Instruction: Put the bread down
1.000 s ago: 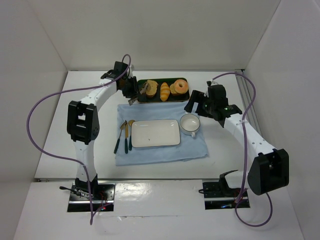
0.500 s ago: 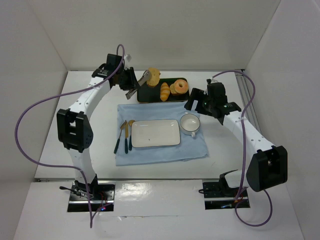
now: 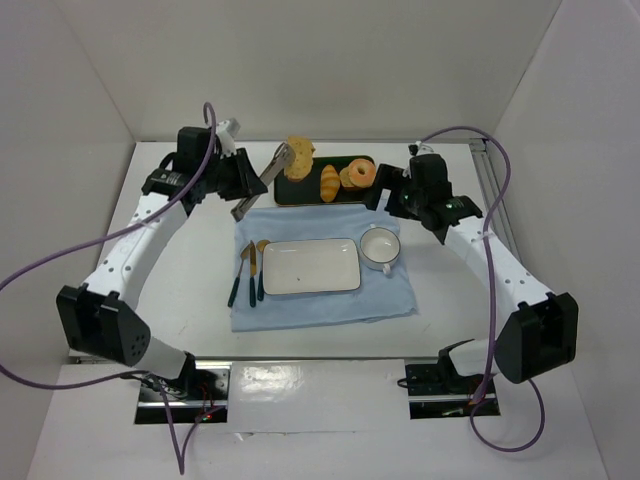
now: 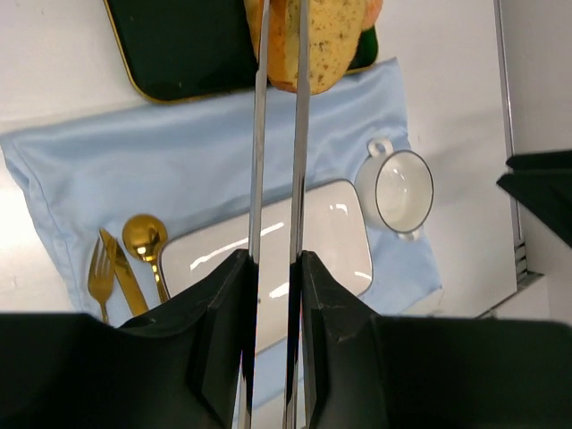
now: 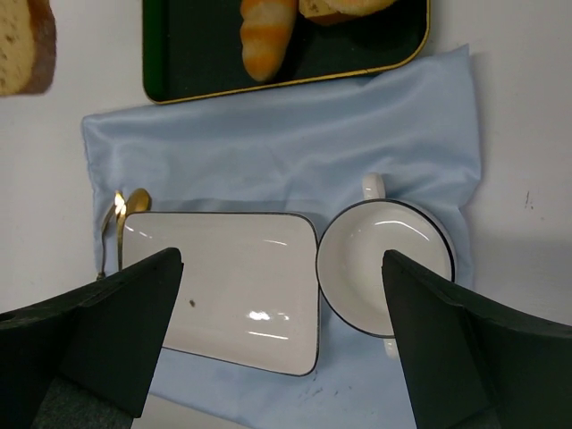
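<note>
A: By the left end of the dark tray (image 3: 300, 192), you have the bread (image 3: 300, 157) up in the air, touching no surface.

B: Yes. Your left gripper (image 4: 274, 268) is squeezed together on the tongs (image 4: 279, 161), and the tong tips pinch the slice.

A: And your right gripper (image 5: 281, 259)?

B: Its fingers stand wide apart, holding nothing, above the blue cloth (image 3: 330, 305) near the cup (image 3: 380, 247). The roll (image 3: 329, 182) and donut (image 3: 358, 175) lie on the tray.

Bright, even light floods the white bench (image 3: 195, 290), shadows soft. Glare streaks the plate (image 5: 223, 286) (wrist views). Close foreground falls blurred and dark.
</note>
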